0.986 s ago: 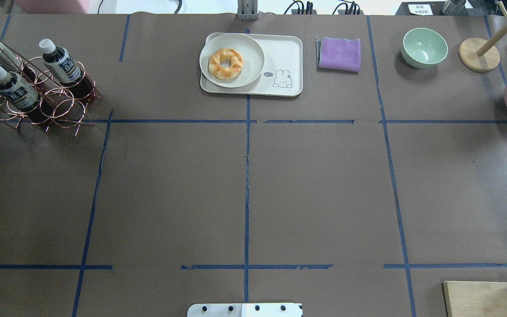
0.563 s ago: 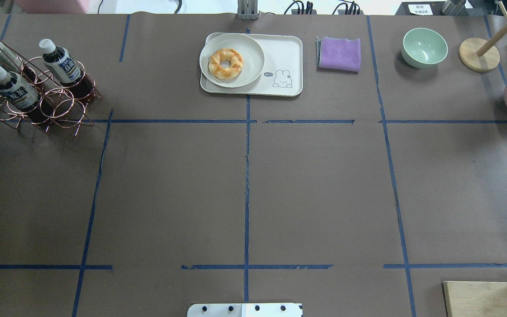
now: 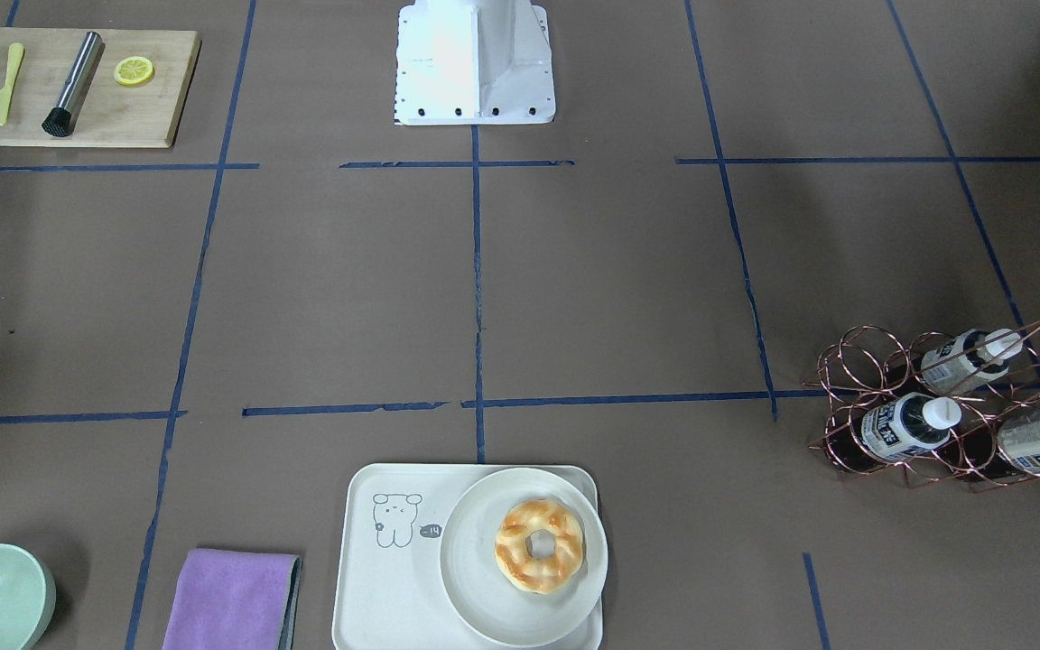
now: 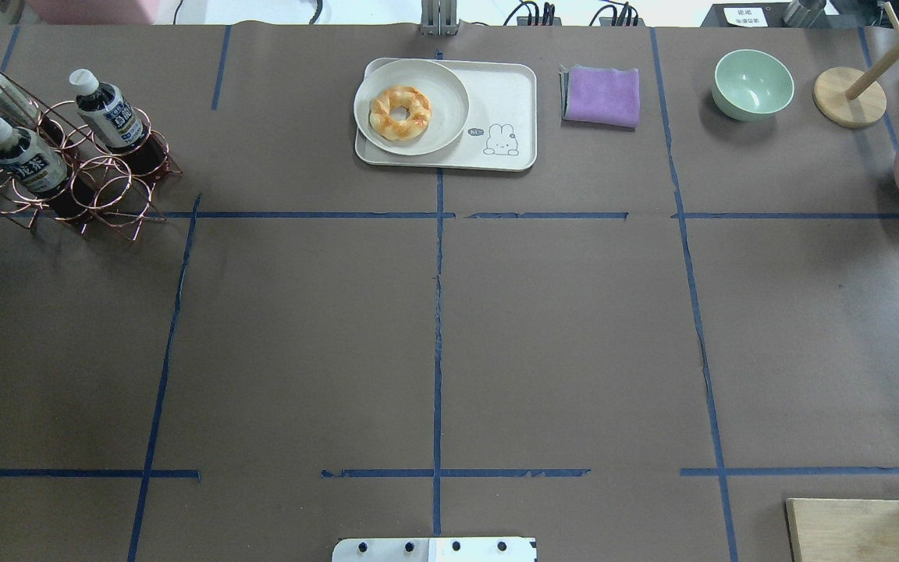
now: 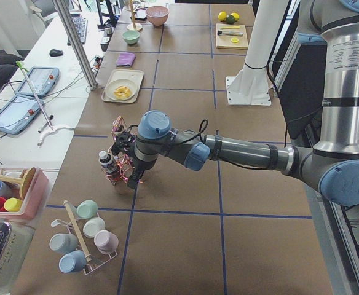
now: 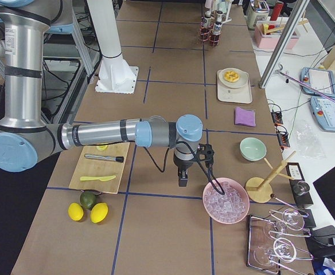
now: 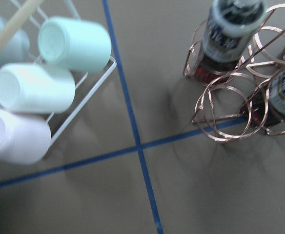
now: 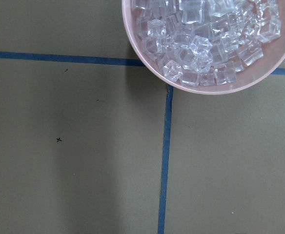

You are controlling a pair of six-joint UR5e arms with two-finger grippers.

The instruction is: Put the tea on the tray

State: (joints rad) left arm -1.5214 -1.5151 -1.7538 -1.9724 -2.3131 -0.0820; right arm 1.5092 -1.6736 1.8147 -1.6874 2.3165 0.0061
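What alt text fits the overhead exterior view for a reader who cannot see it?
Three tea bottles sit in a copper wire rack at far left, none on the tray at far centre, which holds a plate with a doughnut. A purple cloth and green bowl sit to its right; no arm shows.

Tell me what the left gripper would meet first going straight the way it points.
Probably bare table near the blue tape cross, between the mug rack and the copper bottle rack; depth is unclear.

Dark characters on the labels of the tea bottles (image 4: pixel 32 168), upper left of the overhead view, are too small to read. So is the tiny speech bubble (image 4: pixel 474 131) on the tray (image 4: pixel 508 94).
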